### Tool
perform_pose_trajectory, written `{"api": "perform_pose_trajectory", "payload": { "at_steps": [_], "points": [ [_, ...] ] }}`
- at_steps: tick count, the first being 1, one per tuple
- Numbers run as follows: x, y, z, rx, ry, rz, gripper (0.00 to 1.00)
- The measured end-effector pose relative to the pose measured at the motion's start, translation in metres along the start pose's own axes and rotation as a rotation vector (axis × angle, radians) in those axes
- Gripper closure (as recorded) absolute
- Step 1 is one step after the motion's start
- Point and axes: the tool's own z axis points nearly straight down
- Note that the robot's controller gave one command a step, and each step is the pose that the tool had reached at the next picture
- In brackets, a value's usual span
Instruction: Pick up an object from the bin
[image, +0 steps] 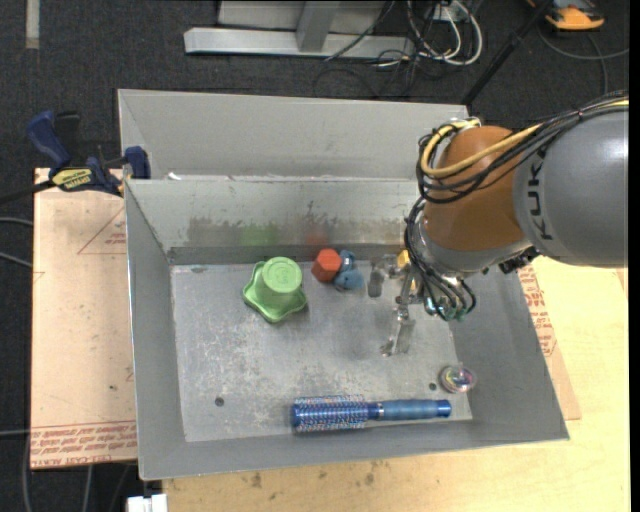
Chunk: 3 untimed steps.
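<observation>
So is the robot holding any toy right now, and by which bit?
No, nothing shows in the gripper. It hangs over bare bin floor, apart from the blue hairbrush and the green cup.

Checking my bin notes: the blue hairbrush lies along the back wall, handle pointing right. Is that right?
Not quite. In the camera view the blue hairbrush lies along the front edge of the bin, not the back wall. Its handle does point right.

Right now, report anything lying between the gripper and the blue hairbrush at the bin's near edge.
Nothing visible does. Bare bin floor separates the gripper from the blue hairbrush; the small shiny ball lies aside, nearer the right wall.
</observation>
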Motion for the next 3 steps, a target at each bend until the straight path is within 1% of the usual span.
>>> {"api": "perform_pose_trajectory", "payload": {
  "at_steps": [1, 2, 3],
  "points": [
    [0.099, 0.040, 0.053, 0.000, -0.015, -0.129, 0.00],
    [0.100, 0.039, 0.054, 0.001, -0.006, -0.128, 1.00],
    [0.101, 0.036, -0.121, 0.002, -0.015, -0.140, 1.00]
  ]
}}
